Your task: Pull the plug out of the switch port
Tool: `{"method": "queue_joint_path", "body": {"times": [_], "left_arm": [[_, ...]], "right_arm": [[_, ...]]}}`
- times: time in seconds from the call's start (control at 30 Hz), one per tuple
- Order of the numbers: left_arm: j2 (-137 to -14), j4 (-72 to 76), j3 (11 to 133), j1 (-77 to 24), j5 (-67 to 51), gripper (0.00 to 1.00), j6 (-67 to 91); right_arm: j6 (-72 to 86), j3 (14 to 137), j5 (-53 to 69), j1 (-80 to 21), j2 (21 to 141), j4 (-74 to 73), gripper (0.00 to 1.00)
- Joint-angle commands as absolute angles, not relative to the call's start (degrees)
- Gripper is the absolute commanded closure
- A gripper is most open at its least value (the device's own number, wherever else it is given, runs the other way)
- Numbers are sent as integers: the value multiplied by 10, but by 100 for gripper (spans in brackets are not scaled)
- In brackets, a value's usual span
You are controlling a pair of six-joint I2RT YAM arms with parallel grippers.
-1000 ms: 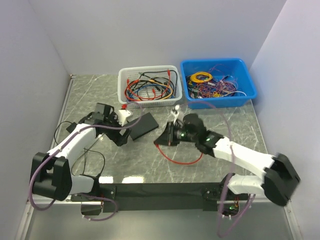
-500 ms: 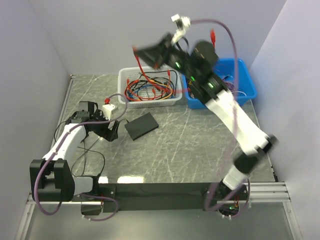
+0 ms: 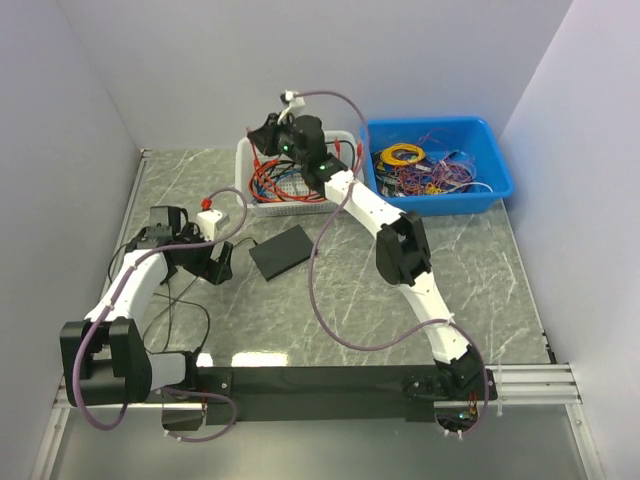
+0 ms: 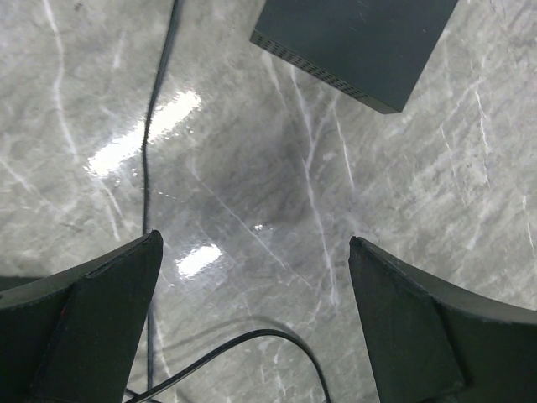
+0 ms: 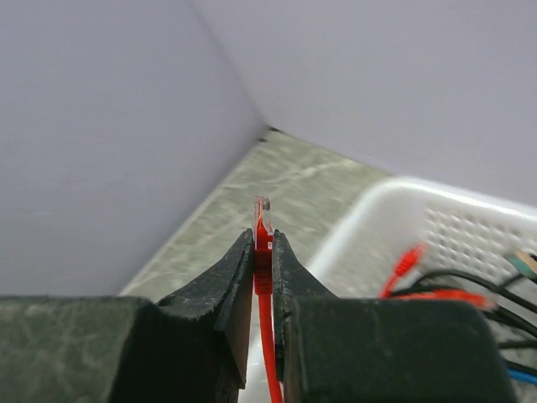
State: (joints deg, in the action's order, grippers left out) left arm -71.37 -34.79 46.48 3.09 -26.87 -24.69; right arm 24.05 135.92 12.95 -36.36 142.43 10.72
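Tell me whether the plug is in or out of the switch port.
Out. The right gripper holds the red plug near the white basket, while the switch lies apart on the table.

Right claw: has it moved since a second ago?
Yes. The right claw has gone from beside the switch back to the far left corner of the white basket, where it hangs shut on the red plug.
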Motion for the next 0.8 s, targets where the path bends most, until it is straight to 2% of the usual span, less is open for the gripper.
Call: {"method": "queue_joint_path", "body": {"times": [0.0,0.23,0.3,0.33,0.43,0.5,0.53,0.6,0.77], "left_arm": [[-704,-335,456,34,-299,1,-255],[-718,-334,461,34,-299,1,-255],[-720,-334,465,34,-293,1,-254],[-722,-334,466,34,-291,1,-255],[-730,-326,469,35,-268,1,-262],[-740,-314,474,34,-241,1,-265],[-755,-309,476,34,-231,1,-267],[-785,-289,484,33,-208,2,-264],[-842,-250,500,32,-187,6,-265]], "right_arm": [[224,1420,69,-354,1425,184,100],[267,1403,77,-353,1481,140,99],[284,1397,75,-354,1480,104,82],[286,1386,75,-354,1466,98,60],[258,1334,64,-353,1419,58,38],[242,1318,43,-353,1384,8,33],[230,1283,42,-354,1342,-8,27],[215,1228,28,-361,1262,-11,23],[167,1029,-45,-402,1122,-21,22]]}}
